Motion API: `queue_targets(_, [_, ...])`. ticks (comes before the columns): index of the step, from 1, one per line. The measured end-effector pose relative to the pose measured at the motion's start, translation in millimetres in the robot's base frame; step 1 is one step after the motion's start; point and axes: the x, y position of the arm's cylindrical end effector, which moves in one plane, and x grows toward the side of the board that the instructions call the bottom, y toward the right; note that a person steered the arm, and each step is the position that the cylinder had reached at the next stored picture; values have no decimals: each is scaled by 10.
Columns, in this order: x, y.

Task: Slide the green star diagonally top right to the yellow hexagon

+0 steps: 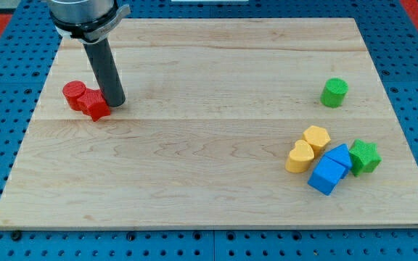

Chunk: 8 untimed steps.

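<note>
The green star [366, 156] lies at the view's lower right, touching the right side of a blue block [339, 156]. The yellow hexagon [316, 137] sits up and to the left of that blue block, with a yellow heart [300, 156] against its lower left. My tip [115, 102] rests far away at the view's upper left, right beside a red star [97, 106] and a red cylinder [74, 94]. The dark rod rises from the tip toward the view's top.
A second blue block, a cube [326, 177], lies below the first, under the yellow pair. A green cylinder [334, 92] stands alone above the cluster at the view's right. The wooden board [209, 196] sits on a blue pegboard surface.
</note>
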Motion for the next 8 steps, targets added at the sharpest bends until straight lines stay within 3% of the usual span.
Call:
queue_targets(1, [312, 914])
queue_targets(3, [1438, 2329])
queue_targets(4, [1442, 2329])
queue_targets(5, [1791, 2455])
queue_targets(7, [1876, 3823])
queue_targets(8, [1747, 3823])
